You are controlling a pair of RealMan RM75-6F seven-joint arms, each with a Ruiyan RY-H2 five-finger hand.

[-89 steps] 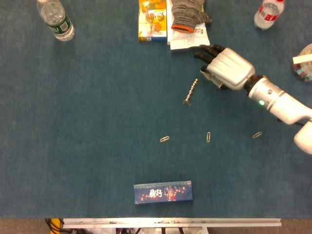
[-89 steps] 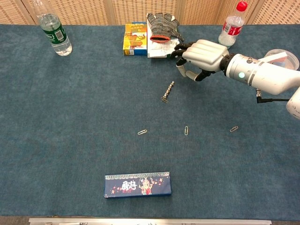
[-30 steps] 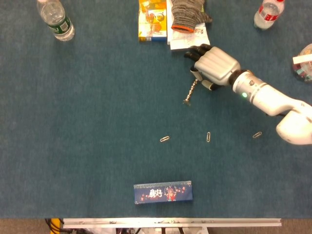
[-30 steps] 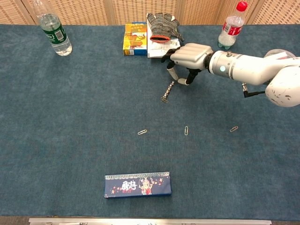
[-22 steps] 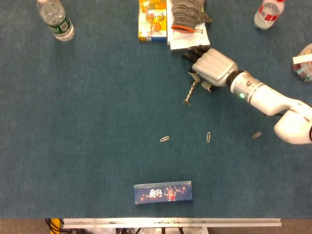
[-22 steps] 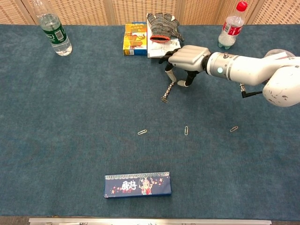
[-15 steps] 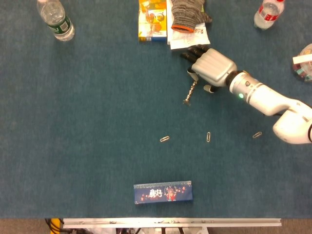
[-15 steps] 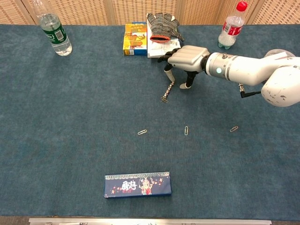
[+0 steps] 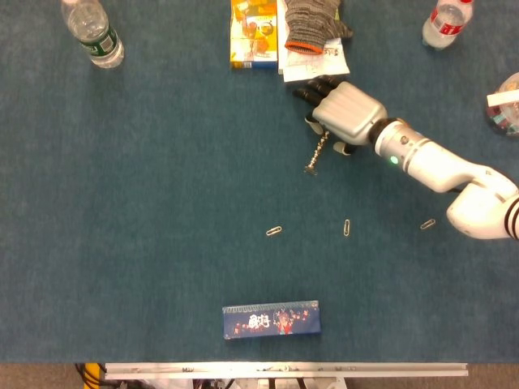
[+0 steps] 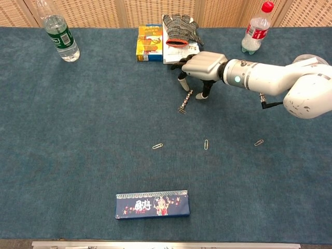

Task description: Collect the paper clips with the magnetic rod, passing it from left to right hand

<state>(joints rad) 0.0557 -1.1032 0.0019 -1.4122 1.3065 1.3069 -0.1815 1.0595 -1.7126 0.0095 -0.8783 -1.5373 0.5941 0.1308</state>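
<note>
The magnetic rod (image 9: pixel 318 156) (image 10: pixel 185 101) is a short beaded metal stick lying on the blue cloth, tilted, with a few clips on its lower tip. My right hand (image 9: pixel 345 113) (image 10: pixel 203 64) hovers palm down over the rod's upper end, and its fingertips (image 10: pixel 182 82) straddle that end. The rod still lies flat; I cannot tell whether a finger touches it. Three loose paper clips lie nearer to me: one at the left (image 9: pixel 274 231) (image 10: pixel 157 146), one in the middle (image 9: pixel 347 227) (image 10: pixel 206 144), one at the right (image 9: pixel 427 224) (image 10: pixel 258 142). My left hand is out of both views.
A dark blue box (image 9: pixel 272 318) lies near the front edge. At the back stand a green-label bottle (image 9: pixel 95 32), an orange box (image 9: pixel 253 32), a grey glove (image 9: pixel 316 23) on paper, and a red-capped bottle (image 9: pixel 446 23). A bowl (image 9: pixel 509 104) sits at the right edge.
My right hand has moved left and down onto the rod's upper end, and its fingers now point down around it. The rod and clips have not shifted.
</note>
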